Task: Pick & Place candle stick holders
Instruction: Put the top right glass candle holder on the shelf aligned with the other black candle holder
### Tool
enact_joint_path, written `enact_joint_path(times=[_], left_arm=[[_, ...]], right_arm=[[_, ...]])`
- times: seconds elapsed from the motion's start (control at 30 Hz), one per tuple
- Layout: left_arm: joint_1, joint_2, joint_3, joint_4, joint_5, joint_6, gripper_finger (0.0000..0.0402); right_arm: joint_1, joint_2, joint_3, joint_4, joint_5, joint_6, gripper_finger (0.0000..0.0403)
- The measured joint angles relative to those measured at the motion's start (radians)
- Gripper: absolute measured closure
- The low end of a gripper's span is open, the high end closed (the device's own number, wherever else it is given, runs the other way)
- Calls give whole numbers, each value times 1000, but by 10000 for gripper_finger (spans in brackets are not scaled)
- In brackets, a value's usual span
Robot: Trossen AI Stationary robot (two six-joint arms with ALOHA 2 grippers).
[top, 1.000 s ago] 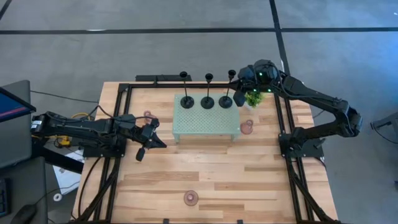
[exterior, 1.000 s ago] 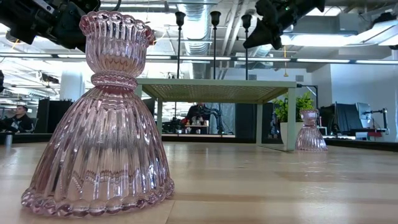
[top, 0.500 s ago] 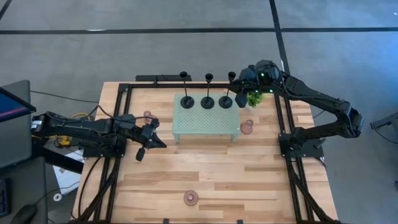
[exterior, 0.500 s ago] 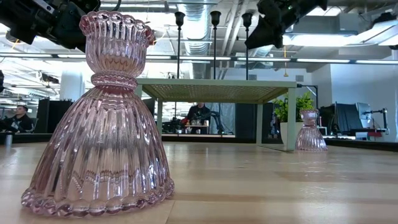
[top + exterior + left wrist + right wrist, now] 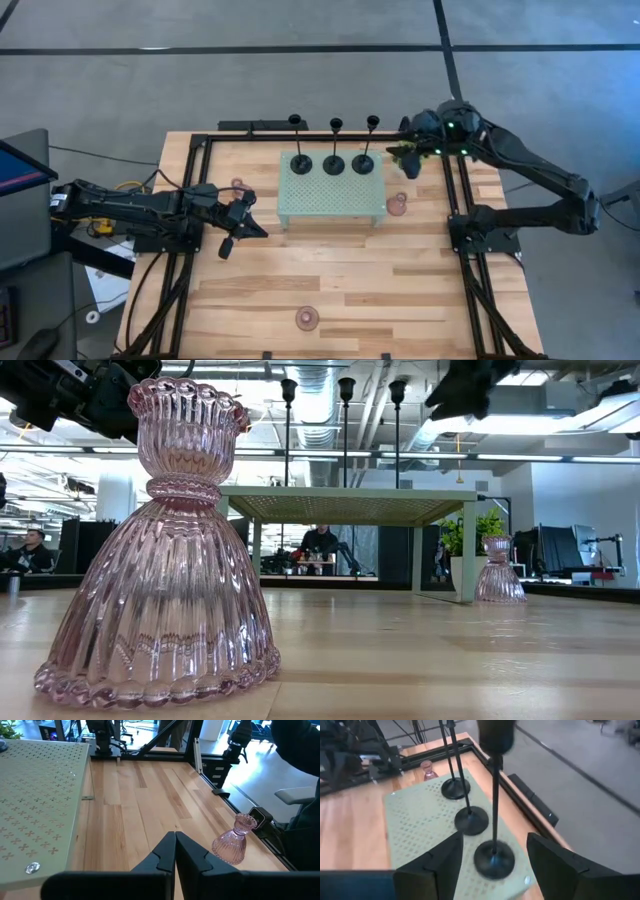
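3 black candle stick holders (image 5: 333, 160) stand in a row on the pale green perforated tray (image 5: 331, 198). The right gripper (image 5: 410, 158), fingers spread and empty, hovers just beside the tray's end. The left gripper (image 5: 243, 219), pressed together, waits off the tray's opposite end.

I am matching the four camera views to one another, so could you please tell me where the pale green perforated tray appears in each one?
High view: the tray sits at the table's centre-back, carrying three black holders.
Low view: it stands at mid-picture as a raised platform.
Left wrist view: its top fills the picture's left side.
Right wrist view: it lies under the black holders.
Shared landmark: the tray's perforated top.
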Motion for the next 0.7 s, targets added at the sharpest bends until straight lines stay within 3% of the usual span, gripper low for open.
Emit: enact_joint_path(times=[0.2,0.47,0.7], left_arm=[[0,0,0,0,0,0,392],[0,0,0,0,0,0,392],[0,0,0,0,0,0,392]], right_arm=[[16,-100,0,-128,0,144,201],[132,-188,0,-335,10,285,238],[297,-203,0,-453,188,420,277]])
